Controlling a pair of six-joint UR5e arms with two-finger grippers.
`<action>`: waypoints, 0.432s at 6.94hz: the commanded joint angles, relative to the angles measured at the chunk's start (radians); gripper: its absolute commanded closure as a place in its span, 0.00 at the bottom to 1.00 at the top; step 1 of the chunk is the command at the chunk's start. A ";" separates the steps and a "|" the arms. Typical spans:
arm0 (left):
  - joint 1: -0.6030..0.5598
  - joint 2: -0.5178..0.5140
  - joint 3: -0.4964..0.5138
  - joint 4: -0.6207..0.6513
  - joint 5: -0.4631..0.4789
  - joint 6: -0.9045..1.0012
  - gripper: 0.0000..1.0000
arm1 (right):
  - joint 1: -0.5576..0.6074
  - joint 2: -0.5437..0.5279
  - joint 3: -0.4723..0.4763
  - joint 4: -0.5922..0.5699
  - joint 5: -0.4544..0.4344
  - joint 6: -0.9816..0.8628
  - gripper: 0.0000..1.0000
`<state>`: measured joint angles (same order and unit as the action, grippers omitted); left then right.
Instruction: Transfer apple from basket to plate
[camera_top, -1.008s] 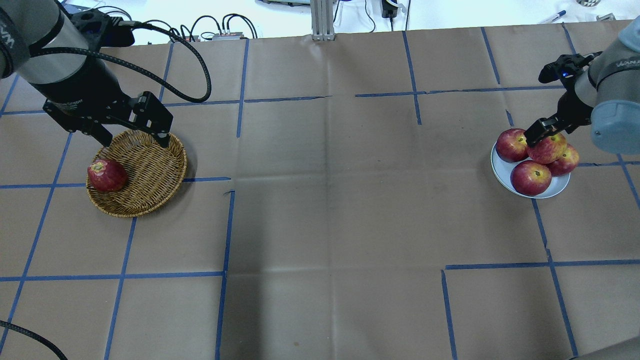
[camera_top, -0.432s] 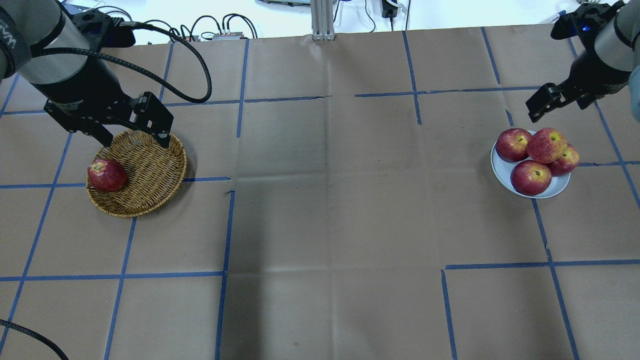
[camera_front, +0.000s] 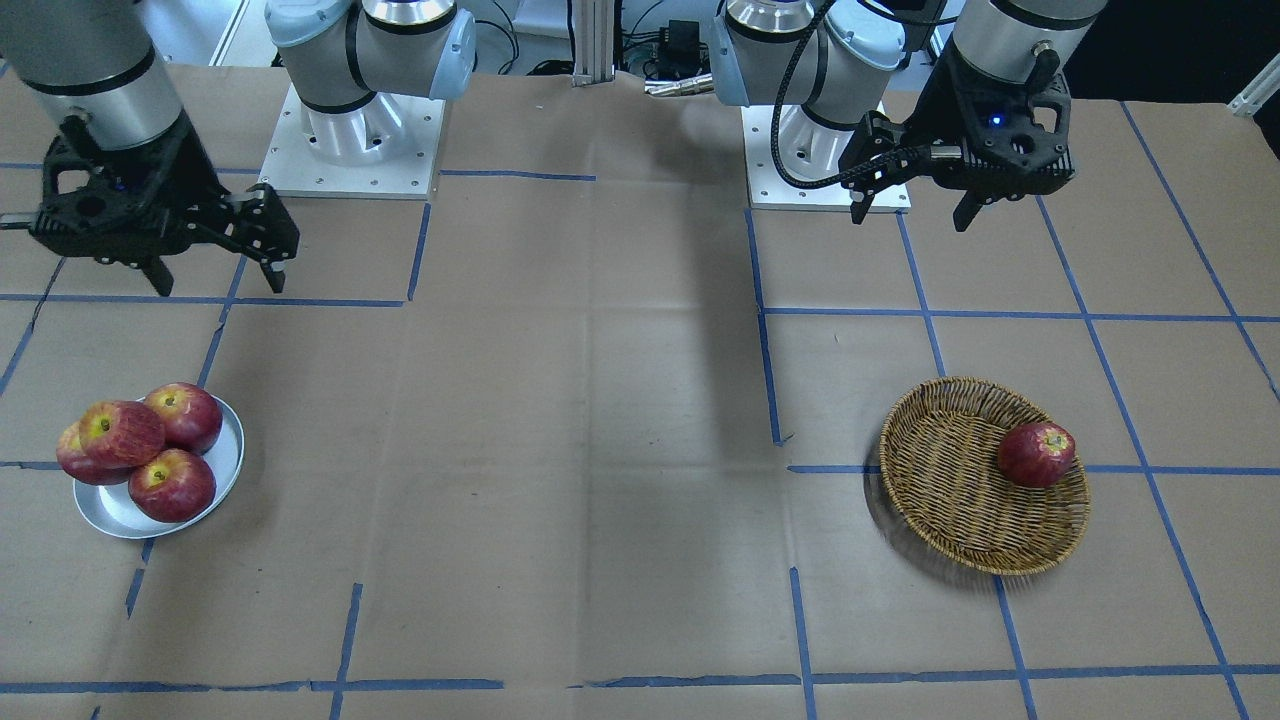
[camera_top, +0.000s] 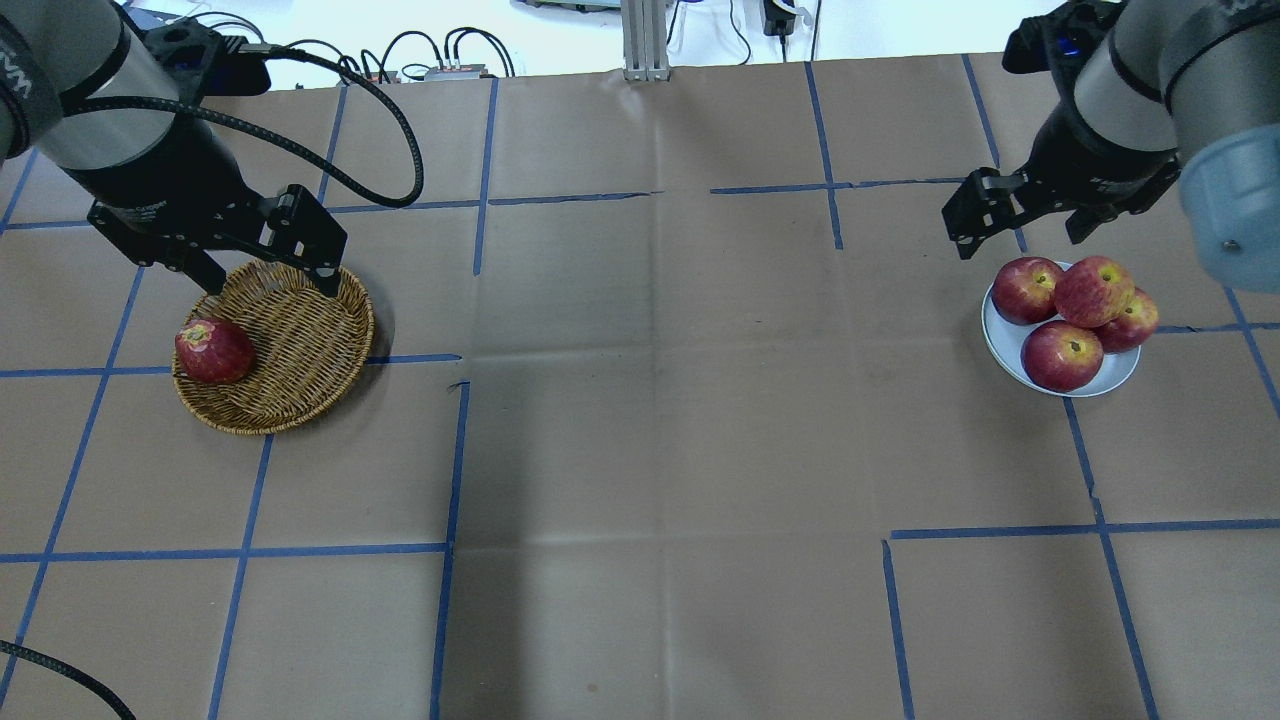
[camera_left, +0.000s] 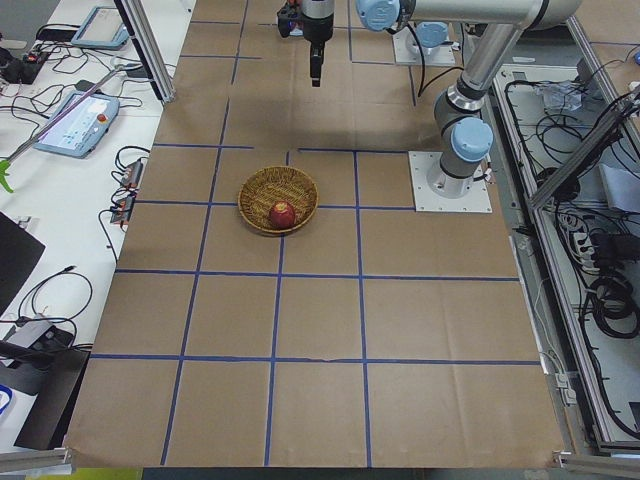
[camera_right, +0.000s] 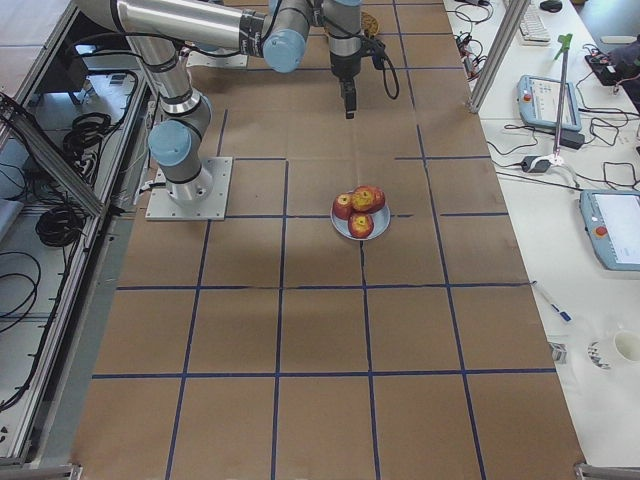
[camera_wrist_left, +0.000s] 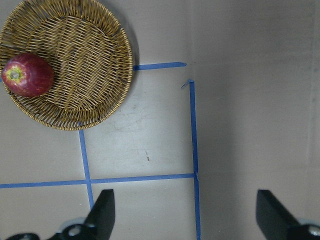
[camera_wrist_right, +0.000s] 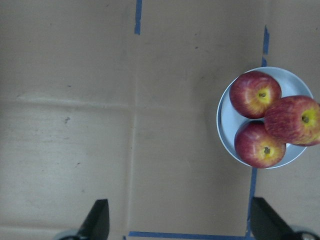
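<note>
The pale streaky apple (camera_top: 1095, 290) lies on top of three glossy dark-red apples (camera_top: 1060, 355) on the silver-grey plate (camera_top: 1116, 376). It also shows in the front view (camera_front: 122, 432) and the right wrist view (camera_wrist_right: 295, 119). My right gripper (camera_top: 1015, 235) is open and empty, raised beyond the plate's far edge. The wicker basket (camera_top: 300, 340) holds one darker deep-red apple (camera_top: 213, 350) at its left side. My left gripper (camera_top: 272, 285) is open and empty, hanging above the basket's far rim.
The table is covered in brown paper with blue tape lines (camera_top: 450, 450). Cables (camera_top: 400, 130) and a metal post (camera_top: 645, 40) sit at the far edge. The two arm bases (camera_front: 350, 130) stand on the robot's side.
My right gripper has let go of the pale apple on the pile, lifted off it and moved away to the far left of the plate. The left arm has not moved.
</note>
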<state>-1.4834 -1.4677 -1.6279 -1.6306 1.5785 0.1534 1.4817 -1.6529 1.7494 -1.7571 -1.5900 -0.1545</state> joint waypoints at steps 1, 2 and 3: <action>0.000 0.001 -0.001 0.000 0.002 0.002 0.01 | 0.092 -0.021 -0.059 0.143 0.001 0.165 0.00; 0.000 0.001 -0.001 0.000 0.002 0.000 0.01 | 0.094 -0.024 -0.079 0.195 0.001 0.165 0.00; 0.000 0.001 -0.001 0.000 0.000 0.002 0.01 | 0.091 -0.021 -0.091 0.243 0.001 0.162 0.00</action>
<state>-1.4834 -1.4665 -1.6290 -1.6306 1.5795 0.1541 1.5694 -1.6741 1.6783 -1.5757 -1.5892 0.0006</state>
